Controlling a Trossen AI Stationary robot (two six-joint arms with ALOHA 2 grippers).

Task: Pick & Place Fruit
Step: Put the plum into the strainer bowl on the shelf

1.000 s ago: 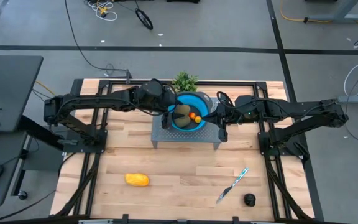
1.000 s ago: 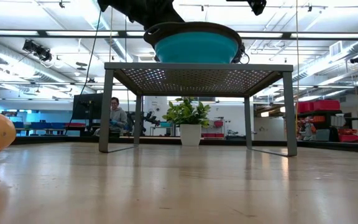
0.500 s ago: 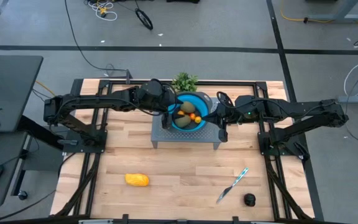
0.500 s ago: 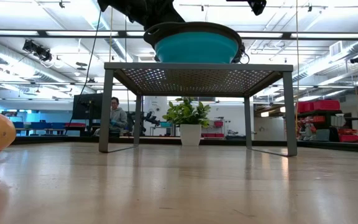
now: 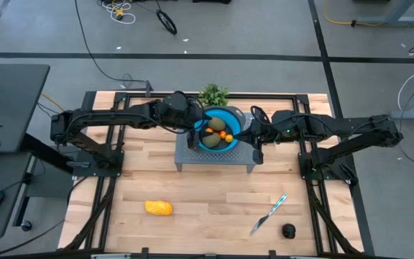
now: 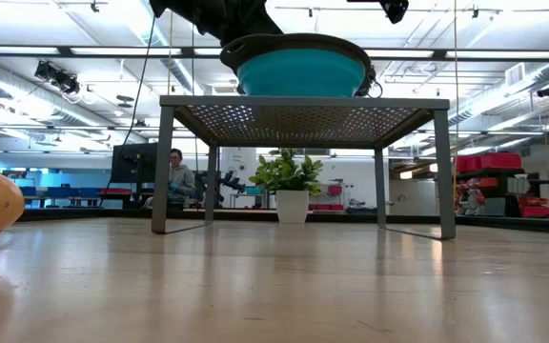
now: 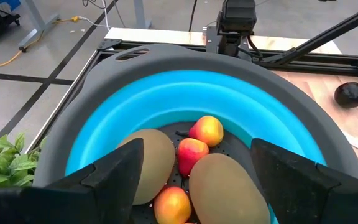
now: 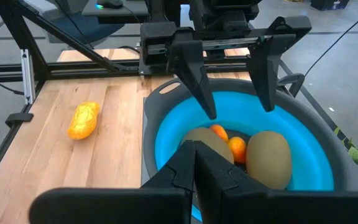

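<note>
A blue bowl (image 5: pixel 219 134) with a grey rim stands on a grey perforated metal stand (image 5: pixel 215 161) at the table's far middle. In it lie two olive-brown ovals (image 7: pixel 225 183) and four small orange-red round fruits (image 7: pixel 207 130). My left gripper (image 7: pixel 194 167) hangs open above the bowl's left side, with nothing between its fingers. My right gripper (image 8: pixel 195 168) is shut at the bowl's right rim. A yellow-orange oblong fruit (image 5: pixel 159 208) lies on the table at the near left. A near-black round fruit (image 5: pixel 287 231) lies at the near right. My right gripper is shut just above the bowl's grey rim (image 8: pixel 149 163) on the bowl's right side, slanting down from the table's right. I cannot tell whether it touches the rim. My left gripper touches nothing.
A silver knife with a light-blue handle (image 5: pixel 269 214) lies near the black fruit. A green plant sprig (image 5: pixel 213 93) stands behind the stand. The wide near half of the wooden table holds only the oblong fruit, the knife and the black fruit. A person (image 6: pixel 175 175) sits far off in the room.
In the high view an olive-brown oval under my left gripper has shifted within the bowl and come to rest beside the other fruit. Both arms have kept still.
</note>
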